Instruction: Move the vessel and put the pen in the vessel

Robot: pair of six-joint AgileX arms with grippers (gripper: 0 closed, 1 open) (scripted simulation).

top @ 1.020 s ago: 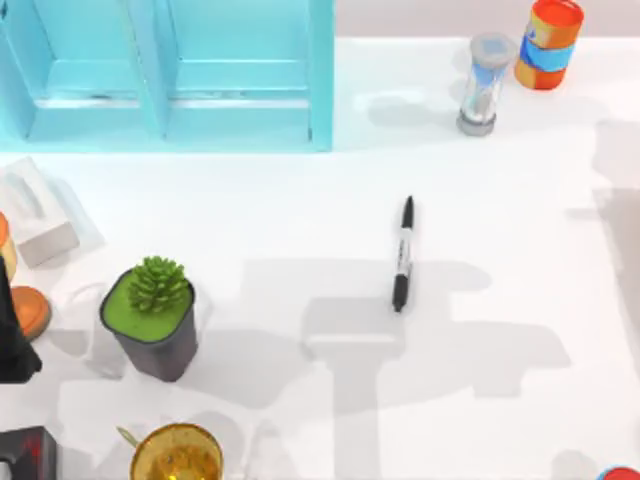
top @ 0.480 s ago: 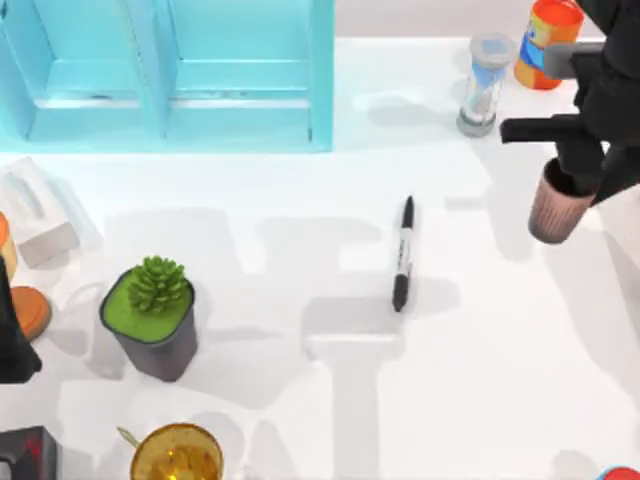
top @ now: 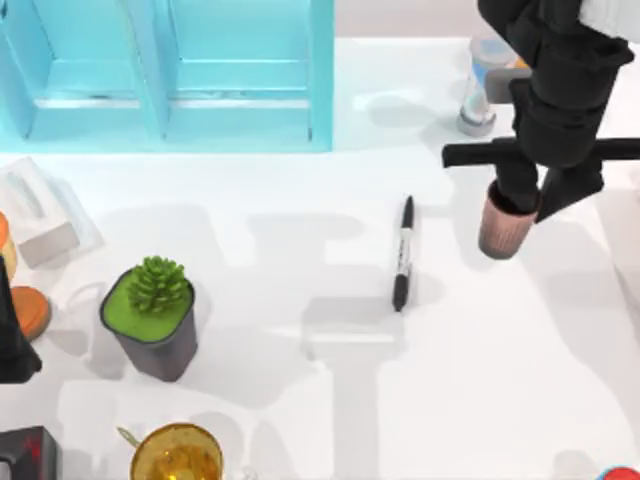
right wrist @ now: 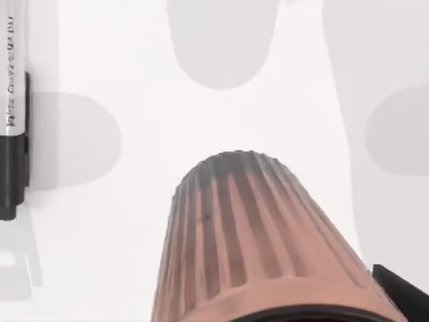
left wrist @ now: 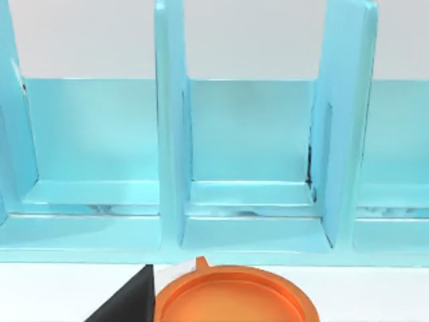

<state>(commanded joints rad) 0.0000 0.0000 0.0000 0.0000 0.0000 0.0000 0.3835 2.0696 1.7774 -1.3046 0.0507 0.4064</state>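
The vessel [top: 503, 228], a ribbed copper-brown cup, hangs upright from my right gripper [top: 532, 197], which is shut on its rim from above. It is right of the pen [top: 403, 252], a slim black-capped marker with a pale barrel lying flat at the table's middle. In the right wrist view the vessel's ribbed side [right wrist: 261, 241] fills the foreground and the pen [right wrist: 13, 121] lies off to one side on the white table. My left arm [top: 10, 335] stays parked at the far left edge.
A blue shelf unit [top: 170, 80] spans the back left. An hourglass [top: 478, 100] stands behind the right arm. A potted plant [top: 150, 315], a golden goblet [top: 177, 455], a white box [top: 40, 215] and an orange disc [top: 30, 310] crowd the left side.
My right arm came in from the right with the vessel and has carried it leftward, closer to the pen. The pen and left arm have not moved.
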